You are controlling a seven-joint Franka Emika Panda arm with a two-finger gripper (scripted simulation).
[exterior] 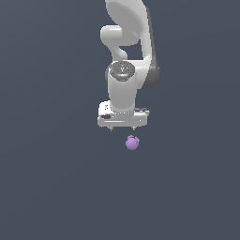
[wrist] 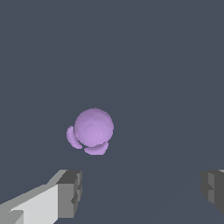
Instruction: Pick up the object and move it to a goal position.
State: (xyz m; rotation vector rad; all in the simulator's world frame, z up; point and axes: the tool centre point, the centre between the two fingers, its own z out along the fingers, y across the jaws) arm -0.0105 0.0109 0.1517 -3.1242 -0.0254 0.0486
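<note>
The object [exterior: 132, 142] is a small light-purple roundish blob with a little nub on top, lying on the dark grey surface just below the white gripper [exterior: 122, 128] in the exterior view, slightly toward the exterior view's right. In the wrist view the object [wrist: 93, 129] shows as a purple ball with two small lobes, lying beyond the gripper [wrist: 141, 192] and nearer one fingertip [wrist: 70, 192] than the other. The jaws stand wide apart and hold nothing. The gripper points down above the surface, apart from the object.
The white arm [exterior: 126, 51] rises behind the gripper to the picture's upper edge. The surface is plain dark grey all round, with no other thing on it in either view.
</note>
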